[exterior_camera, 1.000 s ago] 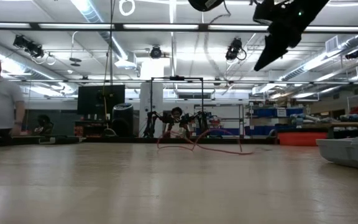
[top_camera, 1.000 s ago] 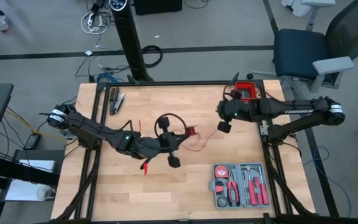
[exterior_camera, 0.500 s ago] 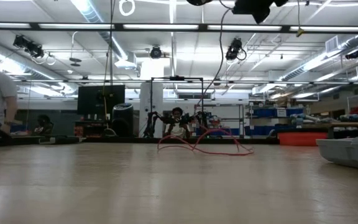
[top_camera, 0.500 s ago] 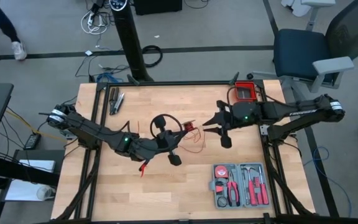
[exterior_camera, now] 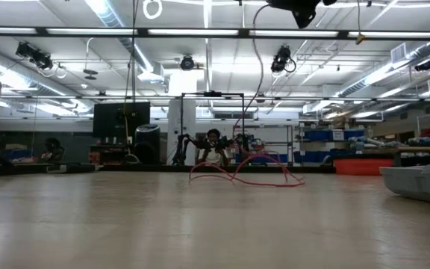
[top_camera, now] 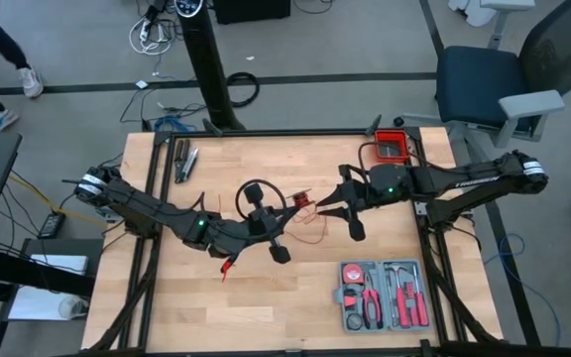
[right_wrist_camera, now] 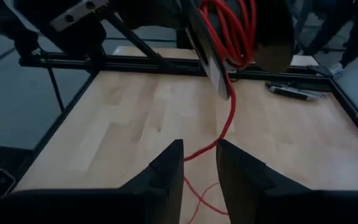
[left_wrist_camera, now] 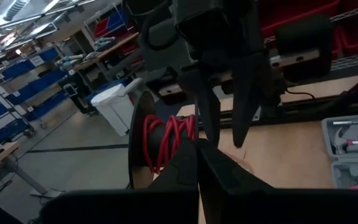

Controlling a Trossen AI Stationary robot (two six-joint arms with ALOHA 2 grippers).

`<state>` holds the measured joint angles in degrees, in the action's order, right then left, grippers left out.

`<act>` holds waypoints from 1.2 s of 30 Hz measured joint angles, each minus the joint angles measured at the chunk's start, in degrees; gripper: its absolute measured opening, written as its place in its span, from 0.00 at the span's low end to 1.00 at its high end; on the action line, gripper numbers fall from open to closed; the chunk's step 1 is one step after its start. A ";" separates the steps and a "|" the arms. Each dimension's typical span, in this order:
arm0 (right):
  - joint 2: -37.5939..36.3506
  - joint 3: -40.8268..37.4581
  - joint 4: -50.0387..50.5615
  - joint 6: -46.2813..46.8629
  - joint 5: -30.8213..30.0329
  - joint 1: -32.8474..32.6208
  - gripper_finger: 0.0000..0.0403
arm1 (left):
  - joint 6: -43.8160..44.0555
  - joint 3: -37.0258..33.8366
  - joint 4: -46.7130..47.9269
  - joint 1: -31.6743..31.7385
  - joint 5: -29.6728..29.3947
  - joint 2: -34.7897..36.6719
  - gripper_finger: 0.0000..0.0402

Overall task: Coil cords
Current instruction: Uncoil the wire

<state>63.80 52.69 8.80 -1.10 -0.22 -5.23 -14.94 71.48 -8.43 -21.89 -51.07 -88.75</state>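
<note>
Overhead, showing light wooden table [top_camera: 167, 297], grey tool case [top_camera: 383, 295] near corner, office chair beyond. Red cord [right_wrist_camera: 229, 25] wound on spool, loose tail trailing mid-table. Left gripper [left_wrist_camera: 197, 163] clenched, grasping spool; right gripper [right_wrist_camera: 199, 163] released, hovering beside. Spool partly hidden overhead.

left pincer [top_camera: 287, 206]: closed, mid-table | right pincer [top_camera: 323, 206]: fingers parted, facing it closely
</note>
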 joint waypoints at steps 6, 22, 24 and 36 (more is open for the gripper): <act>2.74 -0.01 -2.41 -0.02 -0.07 0.15 0.23 | 0.00 0.00 0.00 0.00 0.00 0.00 0.00; 3.71 0.02 -0.33 -3.21 0.23 1.68 0.02 | 0.00 -0.02 0.52 -0.02 -1.20 0.00 0.00; 3.20 0.74 2.28 -4.37 0.24 1.68 0.01 | 0.11 -0.02 1.04 -0.04 -1.18 0.00 0.00; -3.60 1.64 2.45 -10.04 -2.67 -2.82 0.00 | 3.76 -0.02 4.20 0.96 10.22 0.04 0.00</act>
<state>60.20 54.33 11.25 -11.14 -2.88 -8.05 -11.18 71.46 -4.23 -20.93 -40.85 -88.71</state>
